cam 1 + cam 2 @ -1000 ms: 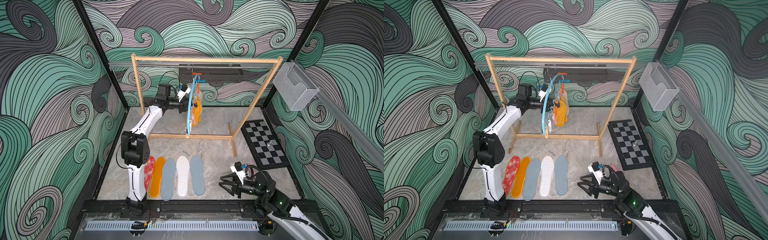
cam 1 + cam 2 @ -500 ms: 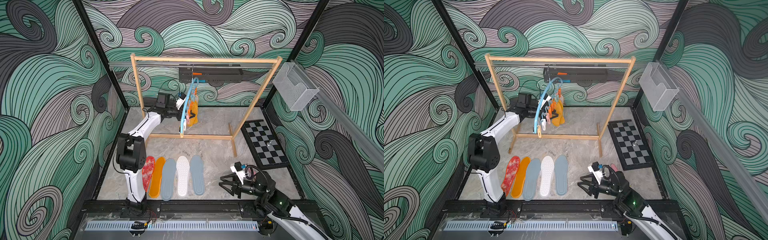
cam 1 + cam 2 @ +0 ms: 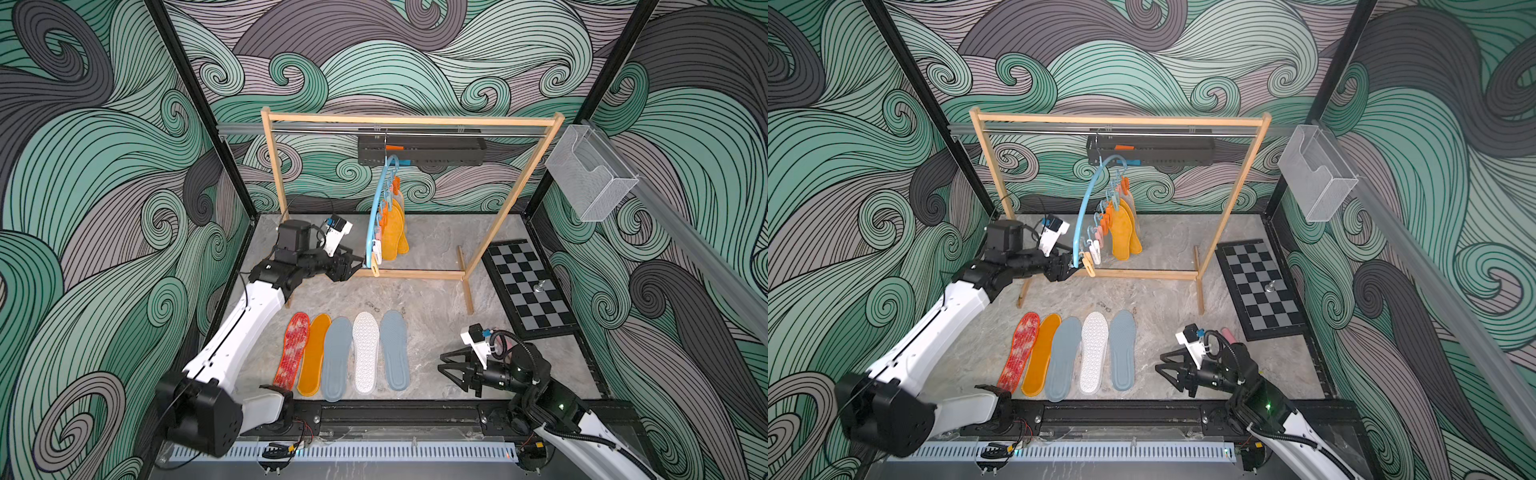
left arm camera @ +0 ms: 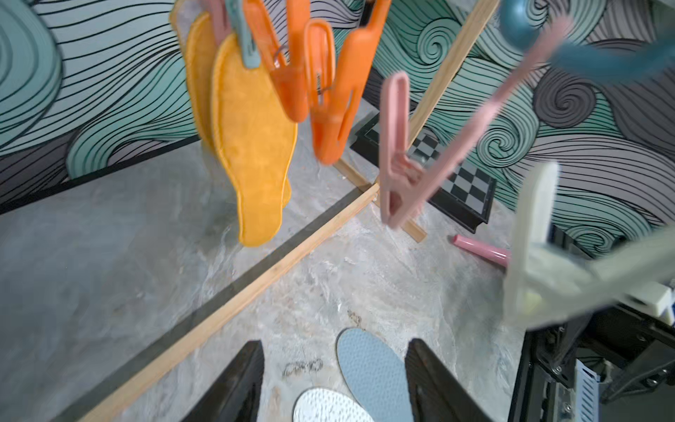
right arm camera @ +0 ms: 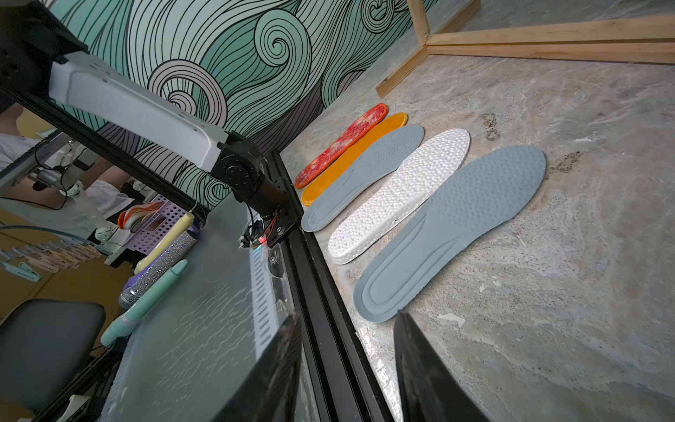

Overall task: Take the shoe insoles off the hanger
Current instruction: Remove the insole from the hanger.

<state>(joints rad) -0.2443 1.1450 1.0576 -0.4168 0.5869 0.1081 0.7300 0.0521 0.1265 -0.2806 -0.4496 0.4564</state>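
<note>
In both top views the hanger [image 3: 375, 208] [image 3: 1084, 208] hangs from the rack [image 3: 411, 120]. Its lower tip is just beside the left gripper [image 3: 352, 267] [image 3: 1070, 268], and 2 orange insoles [image 3: 394, 232] are clipped further along. 5 insoles [image 3: 365, 353] lie in a row on the floor [image 3: 436, 299], near the right gripper [image 3: 446, 370].

In the left wrist view the jaws stand apart and empty, with the orange insoles [image 4: 252, 146] hanging ahead.

In the right wrist view the jaws are parted, holding nothing, with a grey-blue insole [image 5: 449, 234] just ahead.

white links [image 3: 249, 324], black joints [image 3: 199, 419]
</note>
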